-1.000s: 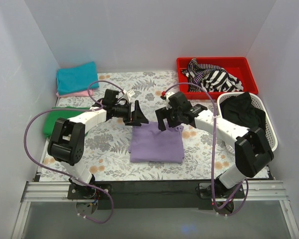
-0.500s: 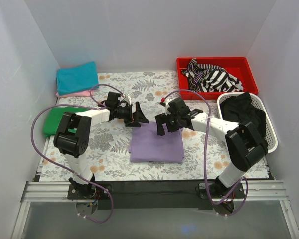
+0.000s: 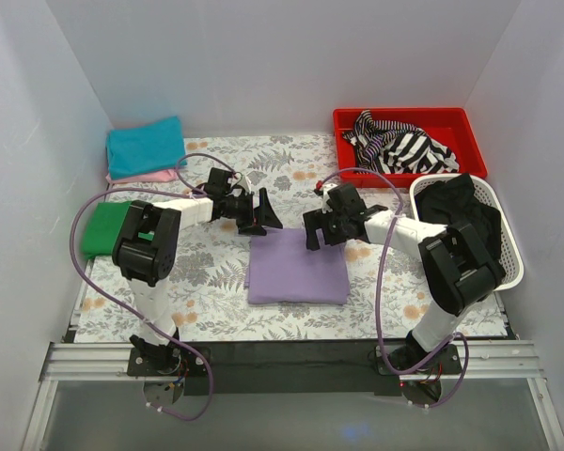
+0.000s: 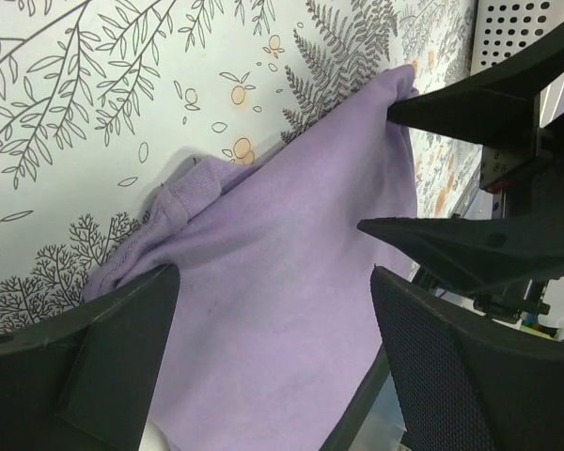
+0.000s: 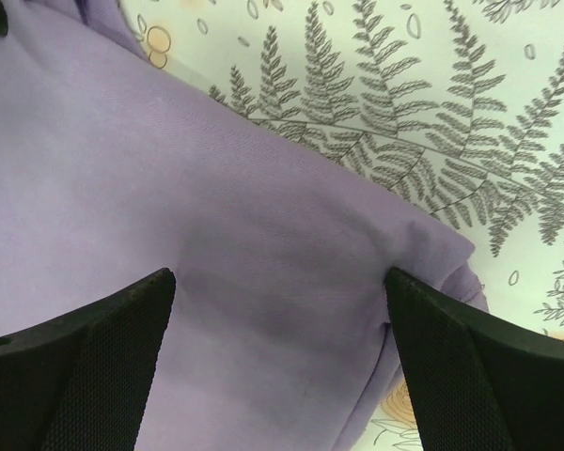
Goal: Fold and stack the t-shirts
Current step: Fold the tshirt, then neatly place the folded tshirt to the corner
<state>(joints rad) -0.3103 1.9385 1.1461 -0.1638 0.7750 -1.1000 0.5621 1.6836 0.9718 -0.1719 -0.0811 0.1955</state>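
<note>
Lavender t-shirt lies mid-table on the fern-print mat, folded to a neat rectangle, inside both arms' reach.

Left gripper is over its far-left corner and right gripper over its far-right. Both have jaws spread wide with nothing in them; the wrist views show only cloth between the fingers. My read is that the symmetric corner placement is a setup to pinch the far edge, either for one more fold or to carry it to the pile. I can't say which.

Finished pieces are parked far-left, out of the work zone: teal t-shirt on top of a pink t-shirt, and a green t-shirt nearer, along the left edge. Unfolded stuff is on the right: a striped garment in the red bin and a black garment in the white basket.

Hard to make out:
- Whether any fingertip touches the cloth. From the left wrist, one right finger sits right at the corner, but contact is unclear.
- Far edge of the lavender shirt is masked by both grippers from above.
- Pink is only a sliver under teal.
- Green is partly behind the left arm.
- A bunched ribbed bit shows at lavender's left corner; can't tell if it's hem or collar.
- Layer count in the fold is not visible.
</note>
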